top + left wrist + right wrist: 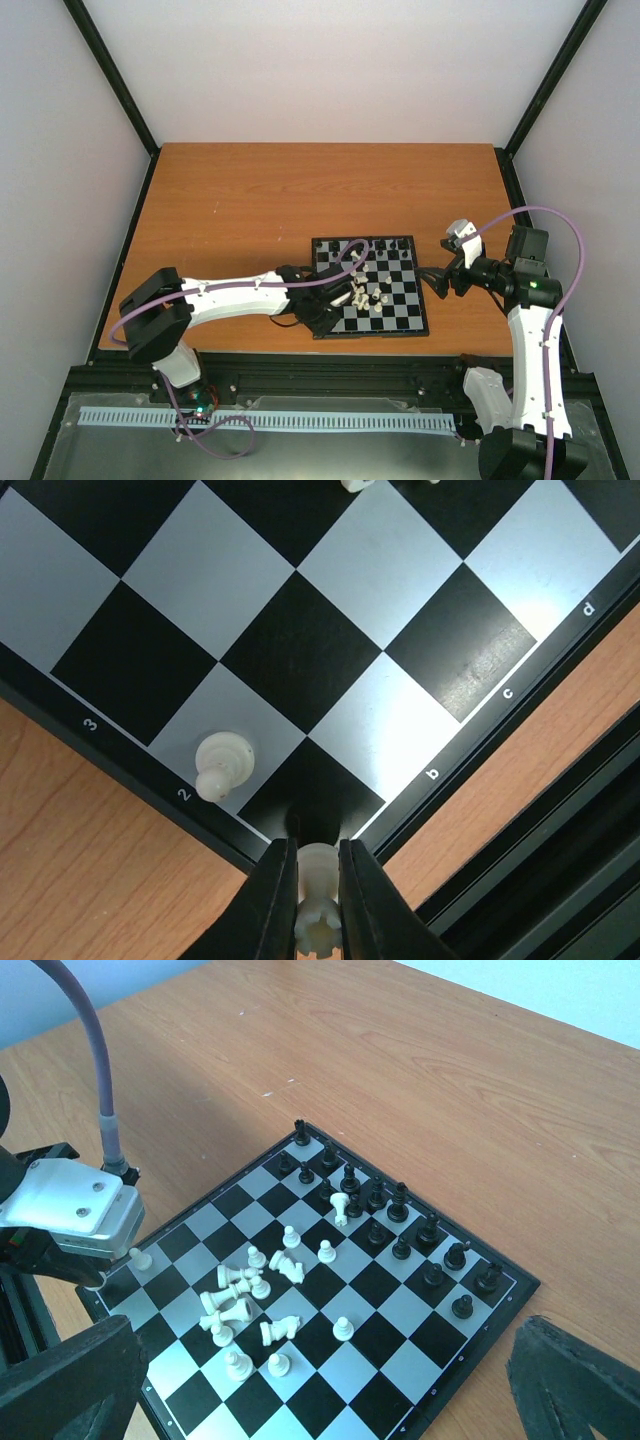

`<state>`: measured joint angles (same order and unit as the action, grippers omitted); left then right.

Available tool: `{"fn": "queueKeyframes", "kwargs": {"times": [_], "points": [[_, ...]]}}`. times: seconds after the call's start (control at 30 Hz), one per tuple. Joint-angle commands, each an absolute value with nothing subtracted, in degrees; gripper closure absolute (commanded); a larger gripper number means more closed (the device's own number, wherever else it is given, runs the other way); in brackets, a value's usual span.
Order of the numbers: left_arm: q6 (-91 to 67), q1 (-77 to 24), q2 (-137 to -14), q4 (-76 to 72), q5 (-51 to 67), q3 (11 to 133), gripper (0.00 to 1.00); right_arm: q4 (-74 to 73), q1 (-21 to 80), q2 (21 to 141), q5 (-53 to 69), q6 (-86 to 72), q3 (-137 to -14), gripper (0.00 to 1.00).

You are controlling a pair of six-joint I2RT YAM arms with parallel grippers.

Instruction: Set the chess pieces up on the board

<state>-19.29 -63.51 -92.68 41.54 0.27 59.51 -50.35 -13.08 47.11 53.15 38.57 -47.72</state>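
Note:
The board [404, 312] lies at the table's near middle. Black chess pieces [398, 1201] stand along its far side, and several white pieces [238, 1302] lie or stand bunched mid-board. My left gripper [318, 872] is shut on a cream-white rook [318, 905], held just over the black corner square by the "b" mark. A white pawn [222, 765] stands on the neighbouring square in row 2. My right gripper [322, 1380] is open and empty, raised off the board's right side. It also shows in the top view [441, 276].
The left arm [240, 297] reaches across the table's near edge to the board's near left corner. A black rail [560, 850] runs close beside that corner. The orange table [240, 210] lies left of and behind the board.

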Motion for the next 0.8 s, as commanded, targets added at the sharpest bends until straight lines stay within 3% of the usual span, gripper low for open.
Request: {"fn": "queueKeyframes", "kwargs": {"times": [0.0,0.77], "points": [[-18.9,-64.3,-93.3,40.2,0.0,60.3,0.89,-49.9,-12.7,46.5,53.7,39.2,-47.5,0.0],[-18.5,-64.3,-98.9,39.2,0.6,63.3,0.87,-50.1,-12.7,46.4,53.9,39.5,-47.4,0.0]]}}
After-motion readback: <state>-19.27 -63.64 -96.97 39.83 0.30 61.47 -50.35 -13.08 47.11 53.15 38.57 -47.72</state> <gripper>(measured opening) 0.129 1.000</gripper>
